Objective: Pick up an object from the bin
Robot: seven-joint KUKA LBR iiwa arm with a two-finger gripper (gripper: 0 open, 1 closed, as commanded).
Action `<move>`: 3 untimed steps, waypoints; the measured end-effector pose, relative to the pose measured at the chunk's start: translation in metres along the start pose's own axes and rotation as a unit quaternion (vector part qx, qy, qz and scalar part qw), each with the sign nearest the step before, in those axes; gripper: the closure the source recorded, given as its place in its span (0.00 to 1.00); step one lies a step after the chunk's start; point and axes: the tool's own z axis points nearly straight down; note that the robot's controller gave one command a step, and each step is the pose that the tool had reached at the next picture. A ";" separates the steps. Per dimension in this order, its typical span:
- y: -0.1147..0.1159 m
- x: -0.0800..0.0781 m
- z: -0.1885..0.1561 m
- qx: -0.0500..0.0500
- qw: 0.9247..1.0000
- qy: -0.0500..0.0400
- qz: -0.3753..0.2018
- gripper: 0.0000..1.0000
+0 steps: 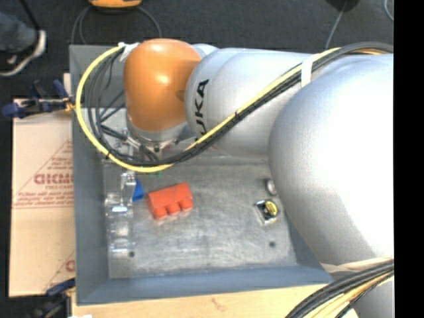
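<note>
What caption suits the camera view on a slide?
KUKA arm with orange wrist cover hangs in grey metal bin near an orange rectangular plastic block.

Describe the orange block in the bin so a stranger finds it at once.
In the grey metal bin, look at the floor below the arm's orange cover. The orange block lies there, right of a small blue piece. No other loose thing is orange or chunky; bumps line its lower edge.

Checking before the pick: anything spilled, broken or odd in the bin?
Nothing stands out. The orange block, blue piece and clear piece lie loose on the bin floor; a small yellow bit lies apart.
</note>
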 end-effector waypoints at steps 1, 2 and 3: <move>-0.087 0.032 0.095 -0.002 0.999 -0.006 -0.052 0.00; -0.142 0.013 0.066 0.001 1.000 -0.006 -0.008 0.00; -0.130 0.002 0.067 0.001 0.998 -0.007 -0.057 0.00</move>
